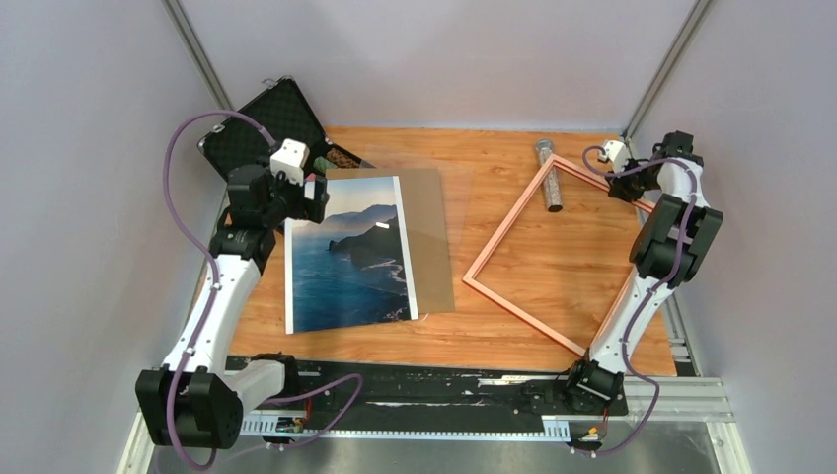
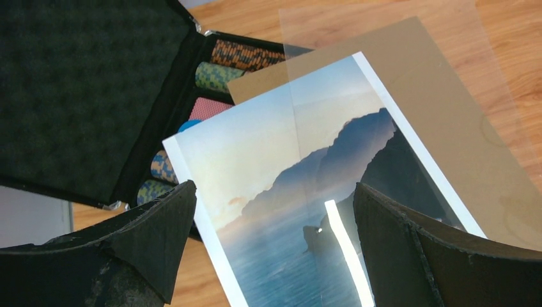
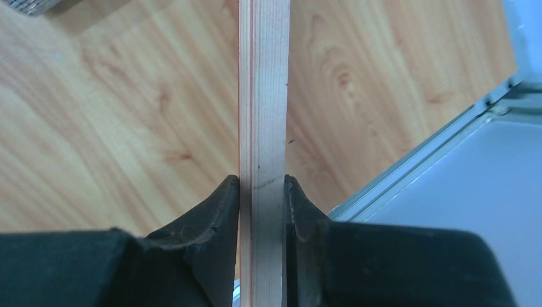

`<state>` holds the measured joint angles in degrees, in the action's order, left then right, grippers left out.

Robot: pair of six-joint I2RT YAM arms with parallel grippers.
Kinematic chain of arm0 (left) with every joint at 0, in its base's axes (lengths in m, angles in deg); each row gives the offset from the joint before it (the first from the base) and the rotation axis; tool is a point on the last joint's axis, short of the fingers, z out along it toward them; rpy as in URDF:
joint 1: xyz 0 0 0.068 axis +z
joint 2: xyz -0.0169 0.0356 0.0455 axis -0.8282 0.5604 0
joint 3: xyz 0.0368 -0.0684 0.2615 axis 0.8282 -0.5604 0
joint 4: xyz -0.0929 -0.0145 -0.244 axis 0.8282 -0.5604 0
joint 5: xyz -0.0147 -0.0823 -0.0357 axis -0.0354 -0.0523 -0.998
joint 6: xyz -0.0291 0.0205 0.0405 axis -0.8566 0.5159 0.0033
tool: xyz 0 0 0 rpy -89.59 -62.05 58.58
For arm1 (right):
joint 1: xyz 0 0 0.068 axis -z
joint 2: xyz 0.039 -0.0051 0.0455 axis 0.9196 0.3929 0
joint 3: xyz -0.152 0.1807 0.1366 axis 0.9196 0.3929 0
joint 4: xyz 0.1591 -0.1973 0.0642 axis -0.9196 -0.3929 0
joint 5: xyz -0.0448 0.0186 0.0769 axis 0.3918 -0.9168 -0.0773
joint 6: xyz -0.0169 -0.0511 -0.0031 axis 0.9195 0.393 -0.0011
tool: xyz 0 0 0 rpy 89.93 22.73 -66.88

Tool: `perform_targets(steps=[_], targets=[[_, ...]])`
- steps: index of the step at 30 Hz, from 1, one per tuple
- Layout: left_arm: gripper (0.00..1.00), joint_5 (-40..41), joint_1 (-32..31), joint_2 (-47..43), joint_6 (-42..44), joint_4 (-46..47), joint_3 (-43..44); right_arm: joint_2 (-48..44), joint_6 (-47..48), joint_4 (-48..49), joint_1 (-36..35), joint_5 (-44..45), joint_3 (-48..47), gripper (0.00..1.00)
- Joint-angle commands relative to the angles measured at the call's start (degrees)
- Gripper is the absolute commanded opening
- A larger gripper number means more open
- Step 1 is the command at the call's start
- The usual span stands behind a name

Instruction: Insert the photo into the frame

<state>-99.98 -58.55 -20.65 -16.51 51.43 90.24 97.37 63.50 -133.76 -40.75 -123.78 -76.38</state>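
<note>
The photo (image 1: 349, 255), a print of blue sea and dark cliffs with a white border, lies face up at the table's left on a brown backing board (image 1: 434, 237). It takes up the middle of the left wrist view (image 2: 307, 185). My left gripper (image 1: 314, 200) hovers over the photo's top left corner, open and empty (image 2: 275, 246). The frame (image 1: 553, 252), pinkish-copper side up, lies tilted at the table's right. My right gripper (image 1: 637, 180) is shut on its far right rail; the pale wood rail (image 3: 263, 96) is pinched between both fingers (image 3: 261, 198).
An open black foam-lined case (image 1: 262, 123) with patterned rolls (image 2: 220, 73) stands at the back left, touching the photo's corner. A clear sheet (image 2: 409, 38) lies over the board. A metal cylinder (image 1: 549, 175) lies at the back by the frame's top corner. The table's right edge rail (image 3: 447, 134) is close.
</note>
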Motion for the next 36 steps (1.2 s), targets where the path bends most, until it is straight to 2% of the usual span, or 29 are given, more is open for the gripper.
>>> perform_targets(steps=[1, 6, 10, 15, 20, 23, 25, 30, 36], targets=[[1.00, 0.36, -1.22, 1.67, 0.20, 5.27, 2.44, 0.85, 2.36, 16.56, -1.65, -2.33, -2.37, 0.06], [1.00, 1.20, -2.50, 3.19, 0.61, 6.12, 2.77, 0.43, 0.73, 20.24, -3.62, -0.52, 0.57, 0.09], [1.00, 1.33, -3.28, 3.55, 1.24, 6.34, 3.01, -2.87, 0.82, 26.50, -5.00, -0.01, 7.77, 0.14], [1.00, 1.59, -4.37, 3.78, 1.75, 6.51, 2.94, -8.20, -1.59, 38.23, -7.43, 0.15, 19.59, 0.37], [1.00, 1.53, -4.86, 3.11, 2.06, 6.99, 2.11, -11.22, -10.38, 40.77, -8.82, -0.14, 21.19, 0.49], [1.00, 1.34, -4.97, 2.44, 2.19, 7.23, 1.53, -13.92, -15.28, 41.39, -9.34, -0.75, 22.67, 0.71], [1.00, 1.13, -5.01, 2.06, 2.02, 7.33, 1.33, -15.78, -18.86, 41.61, -9.54, -1.19, 23.56, 0.77], [1.00, 0.42, -5.01, 0.98, 1.31, 8.03, 0.70, -20.93, -30.32, 41.57, -10.25, -4.88, 26.86, 0.79], [1.00, -0.39, -5.10, 0.29, -0.36, 8.51, -0.32, -24.73, -45.52, 41.08, -12.14, -9.63, 31.72, 0.74]])
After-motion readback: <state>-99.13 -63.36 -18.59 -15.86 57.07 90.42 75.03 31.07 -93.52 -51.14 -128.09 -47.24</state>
